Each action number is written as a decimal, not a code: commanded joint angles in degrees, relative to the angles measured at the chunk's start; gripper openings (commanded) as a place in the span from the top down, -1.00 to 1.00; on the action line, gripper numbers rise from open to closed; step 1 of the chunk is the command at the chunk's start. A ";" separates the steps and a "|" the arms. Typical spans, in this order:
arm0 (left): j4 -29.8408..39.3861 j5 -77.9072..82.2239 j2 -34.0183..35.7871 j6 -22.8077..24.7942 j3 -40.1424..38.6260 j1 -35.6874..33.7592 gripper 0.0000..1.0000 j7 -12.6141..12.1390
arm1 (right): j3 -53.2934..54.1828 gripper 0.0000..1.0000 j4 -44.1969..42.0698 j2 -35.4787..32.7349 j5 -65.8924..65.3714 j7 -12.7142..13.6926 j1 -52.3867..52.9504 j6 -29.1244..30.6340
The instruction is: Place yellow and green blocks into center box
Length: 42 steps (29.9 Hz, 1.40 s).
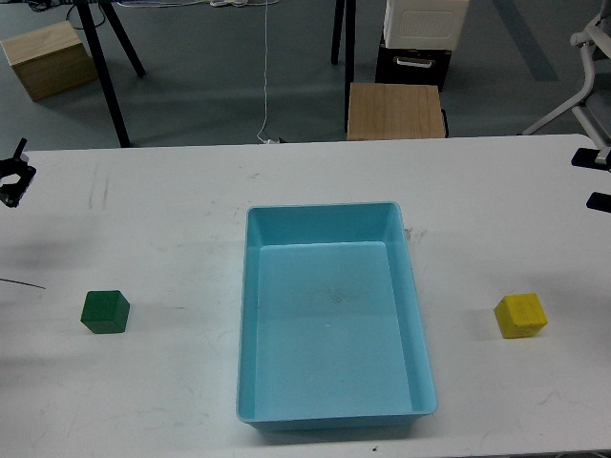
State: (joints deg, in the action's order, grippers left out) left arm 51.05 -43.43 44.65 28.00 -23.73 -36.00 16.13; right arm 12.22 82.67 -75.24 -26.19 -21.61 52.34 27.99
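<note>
- Large light-blue rectangular plastic bin (250,315) at the middle of the white table (172,210); nothing visible inside
- Small dark green matte cube (105,312) on the table, left of the bin, well apart from it
- Small bright yellow matte cube (520,315) on the table, right of the bin, also well apart
- Left gripper (11,174) only partly seen at the left edge, far from the green cube; released or clenched, cannot tell
- Right gripper (596,179) cut by the right edge; 2 dark parts showing; state cannot be told

Green block (105,312) left, yellow block (520,316) right of blue bin (329,218).
</note>
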 commanded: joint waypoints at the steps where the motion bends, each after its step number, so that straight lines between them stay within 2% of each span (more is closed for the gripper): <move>1: 0.01 -0.08 0.09 0.00 -0.27 0.05 -1.00 0.05 | 0.09 -0.98 0.73 -0.35 1.58 0.16 -0.31 0.01; 9: 0.45 -0.08 1.67 0.00 -0.36 0.14 -1.00 0.05 | -1.32 -0.98 7.14 -0.61 1.05 0.16 -1.45 0.01; 14: 0.54 -0.08 1.67 0.00 -0.36 0.22 -1.00 0.05 | -1.85 -0.98 7.24 -1.31 0.09 0.86 -1.19 0.01; 20: 0.89 0.01 2.46 0.00 -0.27 0.40 -1.00 0.05 | -2.90 -0.98 7.15 -2.72 -9.84 5.08 -1.01 0.01; 23: 0.89 0.01 3.16 0.00 -0.27 0.75 -1.00 0.05 | -4.75 -0.98 6.89 -2.90 -10.29 9.38 -1.01 0.01; 25: 0.89 0.01 2.99 0.00 -0.27 1.02 -1.00 0.05 | -6.24 -0.98 7.15 -2.90 -11.25 10.97 -1.01 0.01; 31: 0.89 0.01 2.81 0.00 -0.09 1.10 -1.00 0.05 | -10.28 -0.98 6.45 -2.72 -17.93 11.41 -1.01 0.01; 35: 0.89 0.01 2.81 0.00 -0.09 1.10 -1.00 0.05 | -10.90 -0.98 5.40 -2.29 -17.93 13.17 -0.92 0.01; 42: 0.89 0.01 2.72 0.00 -0.01 1.10 -1.00 0.13 | -10.99 -0.98 3.82 -0.44 -17.93 13.43 -0.92 0.01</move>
State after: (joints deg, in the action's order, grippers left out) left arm 51.95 -43.41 47.38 28.00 -23.73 -34.89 16.18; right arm 1.23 87.73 -76.41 -44.09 -8.20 51.38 28.00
